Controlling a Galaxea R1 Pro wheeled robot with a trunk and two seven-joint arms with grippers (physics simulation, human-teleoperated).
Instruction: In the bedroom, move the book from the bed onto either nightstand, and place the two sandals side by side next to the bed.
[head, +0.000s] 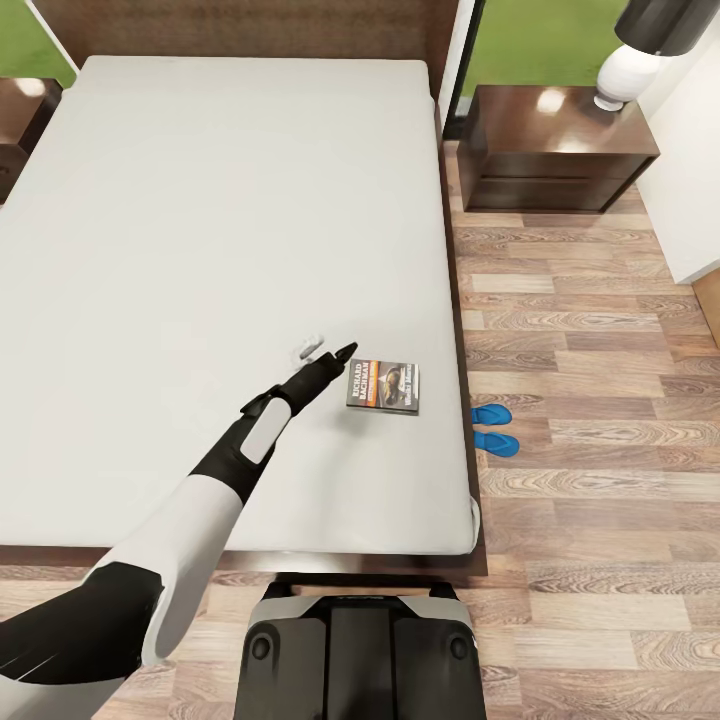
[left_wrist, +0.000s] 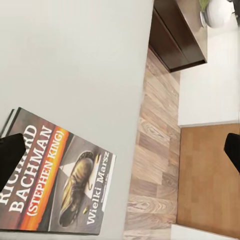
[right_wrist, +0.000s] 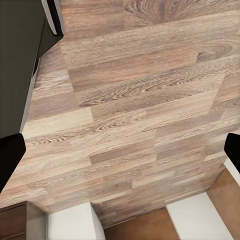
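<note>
The book (head: 383, 386) lies flat on the light-grey bed (head: 200, 250), close to its right edge; its dark cover with an orange band fills a corner of the left wrist view (left_wrist: 55, 180). My left gripper (head: 328, 352) hovers just left of the book, open, one fingertip (left_wrist: 10, 157) over the book's edge and nothing held. Two blue sandals (head: 493, 428) lie side by side on the floor beside the bed's right side. A dark nightstand (head: 555, 150) stands right of the headboard. My right gripper (right_wrist: 120, 155) is open over bare floor.
A white lamp (head: 628, 70) stands on the right nightstand. A second nightstand (head: 20, 110) sits at the bed's left. A white wall and a wooden panel (head: 710, 300) border the wood floor (head: 580, 330) on the right. My dark base (head: 355, 650) stands at the bed's foot.
</note>
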